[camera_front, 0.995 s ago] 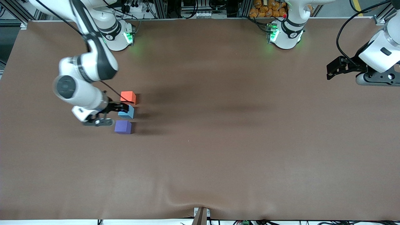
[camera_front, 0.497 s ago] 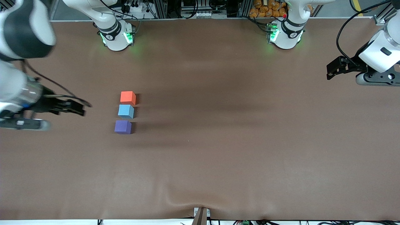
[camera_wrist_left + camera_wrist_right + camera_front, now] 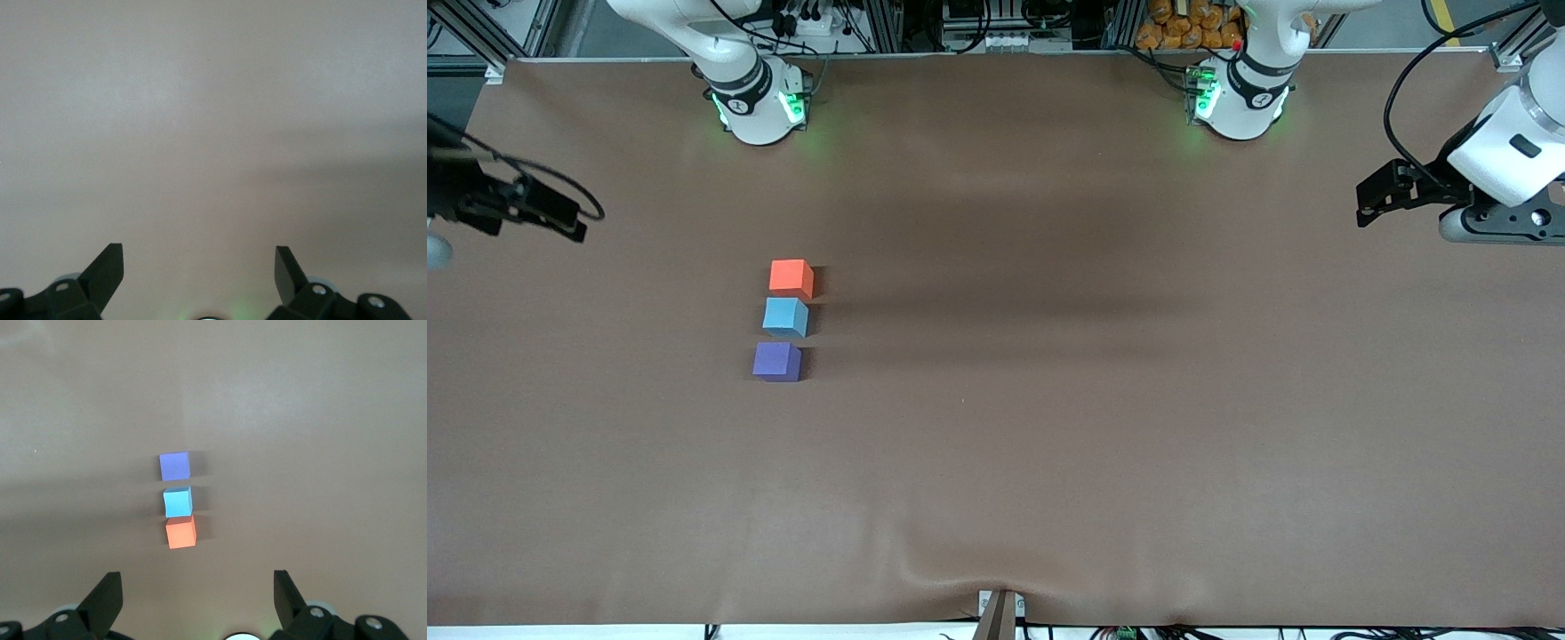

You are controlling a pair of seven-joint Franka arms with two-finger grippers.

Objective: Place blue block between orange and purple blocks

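Note:
Three small cubes lie in a short row on the brown table (image 3: pixel 1049 427), toward the right arm's end. The orange block (image 3: pixel 791 277) is farthest from the front camera and the purple block (image 3: pixel 776 362) nearest. Between them sits the blue block (image 3: pixel 785 317), close against the orange one. The right wrist view shows the same row: purple block (image 3: pixel 174 466), blue block (image 3: pixel 177 501), orange block (image 3: pixel 181 533). My right gripper (image 3: pixel 560 218) (image 3: pixel 198 580) hangs open and empty over the table's edge at the right arm's end. My left gripper (image 3: pixel 1368 203) (image 3: pixel 199 253) waits open and empty at the left arm's end.
The two arm bases (image 3: pixel 756 102) (image 3: pixel 1236 98) stand along the table's edge farthest from the front camera. A small bracket (image 3: pixel 999 613) sits at the middle of the edge nearest the camera. Under the left gripper lies only bare table.
My right gripper has let go of the blue block and drawn away from the row, up and out to the table's edge at the right arm's end. The cubes and left arm stayed still.

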